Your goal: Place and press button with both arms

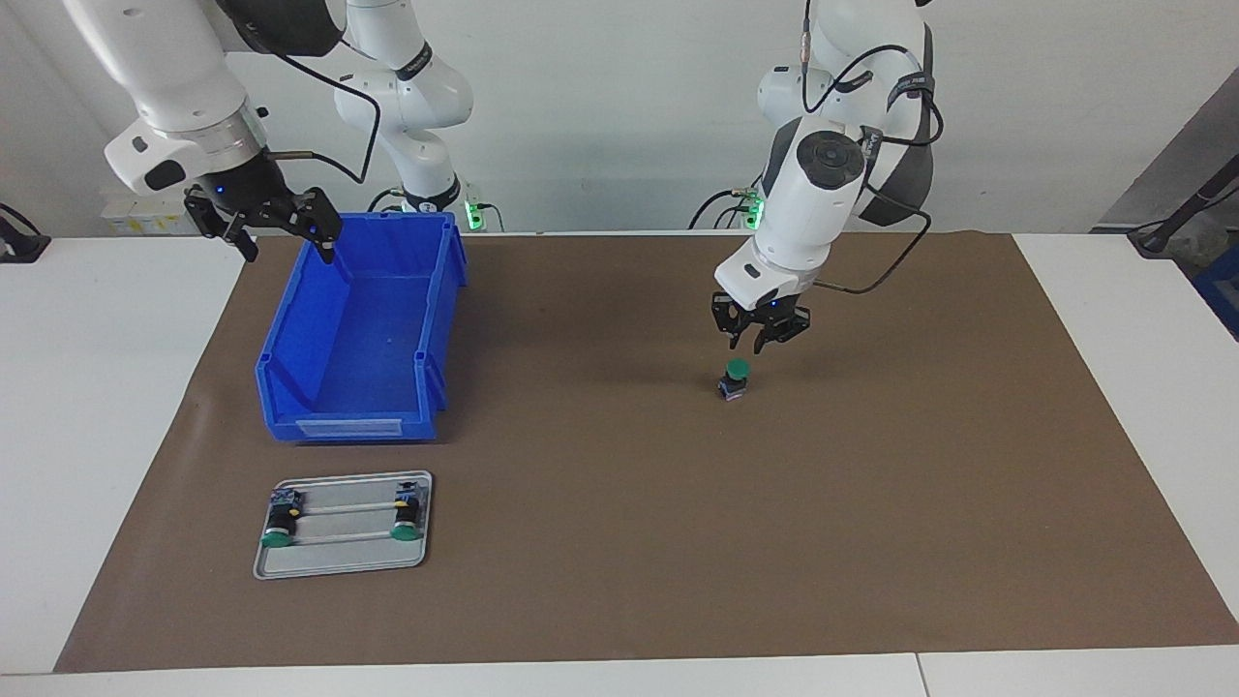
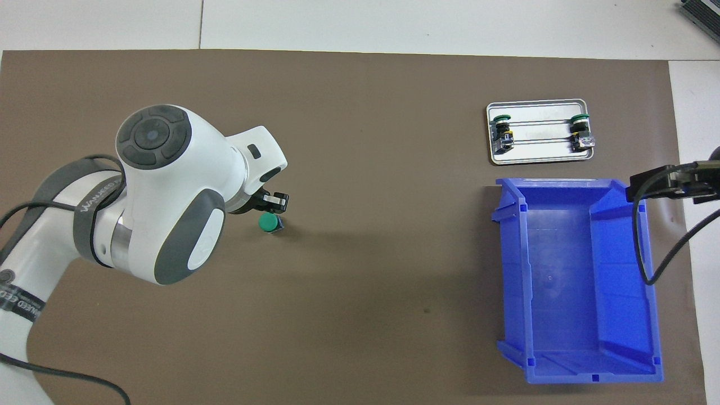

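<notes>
Green caps mark three push-buttons in all. One button [image 1: 736,378] stands upright on its block base on the brown mat [image 1: 629,542], alone, toward the left arm's end of the worktop [image 1: 116,407]. The other two buttons [image 1: 282,524] [image 1: 407,515] lie on their sides on a single grey metal tray [image 1: 344,566], one at each end of it, their caps pointing away from the robots. There is one blue bin [image 1: 363,334], standing nearer to the robots than the tray, toward the right arm's end; no contents show in it.

Two arms are in view. The left hand [image 1: 761,339] hangs just above the standing button, apart from it, its fingers partly open and grasping nothing. The right hand [image 1: 263,225] is raised over the bin's rim at the end nearest the tray, fingers wide apart and likewise holding nothing.

In the overhead view the left arm's bulky white wrist [image 2: 169,197] covers most of its own hand, so only one black fingertip [image 2: 277,201] peeks out beside the button's cap [image 2: 268,223]. That cap in turn hides nearly all of the body beneath it, leaving a sliver of the base. The right hand [image 2: 669,183] is cut off by the picture's edge there, showing only dark fingers and a trailing cable. The buttons on the tray are too small to make out more than cap, dark body and a yellow fleck.
</notes>
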Motion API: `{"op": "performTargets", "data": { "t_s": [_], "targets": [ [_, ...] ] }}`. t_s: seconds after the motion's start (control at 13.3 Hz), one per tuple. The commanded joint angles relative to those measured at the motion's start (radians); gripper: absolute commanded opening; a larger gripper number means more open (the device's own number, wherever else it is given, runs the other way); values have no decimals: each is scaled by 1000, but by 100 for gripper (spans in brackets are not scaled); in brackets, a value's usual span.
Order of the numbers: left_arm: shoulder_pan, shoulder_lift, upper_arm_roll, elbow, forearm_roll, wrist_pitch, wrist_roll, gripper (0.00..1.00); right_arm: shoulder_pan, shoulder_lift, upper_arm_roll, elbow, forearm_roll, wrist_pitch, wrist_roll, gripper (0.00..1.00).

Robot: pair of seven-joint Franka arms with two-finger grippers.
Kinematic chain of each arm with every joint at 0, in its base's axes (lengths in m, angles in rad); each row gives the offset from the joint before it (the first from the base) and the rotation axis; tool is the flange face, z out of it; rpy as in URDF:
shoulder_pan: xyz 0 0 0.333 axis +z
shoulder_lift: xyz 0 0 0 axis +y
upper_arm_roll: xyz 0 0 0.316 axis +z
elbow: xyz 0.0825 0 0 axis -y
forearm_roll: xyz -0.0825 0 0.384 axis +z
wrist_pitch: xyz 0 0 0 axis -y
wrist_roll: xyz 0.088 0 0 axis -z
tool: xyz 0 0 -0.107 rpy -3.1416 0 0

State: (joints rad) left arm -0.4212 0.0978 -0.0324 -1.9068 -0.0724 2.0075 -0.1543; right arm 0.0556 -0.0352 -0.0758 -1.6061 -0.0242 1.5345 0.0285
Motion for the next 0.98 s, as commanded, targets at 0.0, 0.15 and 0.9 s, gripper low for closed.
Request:
{"op": "performTargets", "data": {
  "t_s": [0.0,0.15,0.9],
  "targets": [
    [-18,-70,12,-112,20,72,-39,0,-19,-26,24,-29,1,3,13,100],
    [-18,-79,12,-138,20,85,-48,0,-19,-26,24,-29,1,3,13,100],
    [-16,-41,12,-247,20,309,-48,0,-19,-26,24,-29,1,3,16,100]
  ]
}}
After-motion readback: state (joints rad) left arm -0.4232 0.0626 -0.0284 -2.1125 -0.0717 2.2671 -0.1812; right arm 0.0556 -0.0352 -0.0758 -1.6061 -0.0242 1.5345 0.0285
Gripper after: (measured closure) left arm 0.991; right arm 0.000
